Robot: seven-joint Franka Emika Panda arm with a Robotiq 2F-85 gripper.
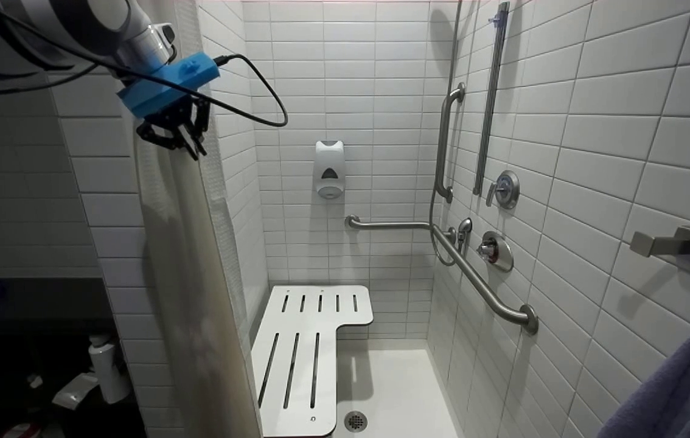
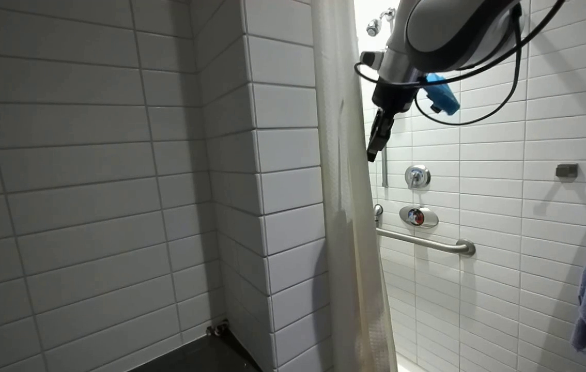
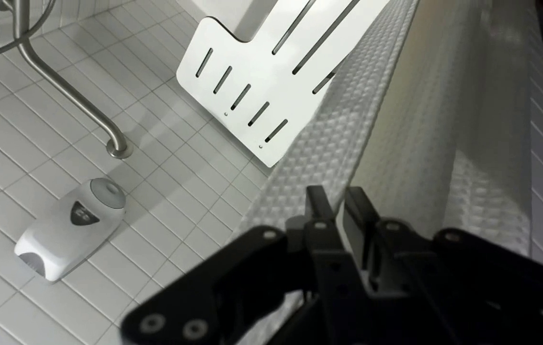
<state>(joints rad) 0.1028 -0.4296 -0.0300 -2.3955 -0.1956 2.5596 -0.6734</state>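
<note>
Pointing downward at the curtain (image 3: 405,158), the gripper (image 3: 337,194) has its jaws nearly together at a fold; whether they clench it, I cannot tell. This curtain hangs beside the bench (image 3: 271,79), and the dispenser (image 1: 329,157) is mounted on the tiled wall (image 1: 381,79), well apart from the gripper.

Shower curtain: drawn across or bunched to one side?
Bunched to one side: in an exterior view the curtain hangs in folds, leaving the drain and most of the bench visible.
</note>
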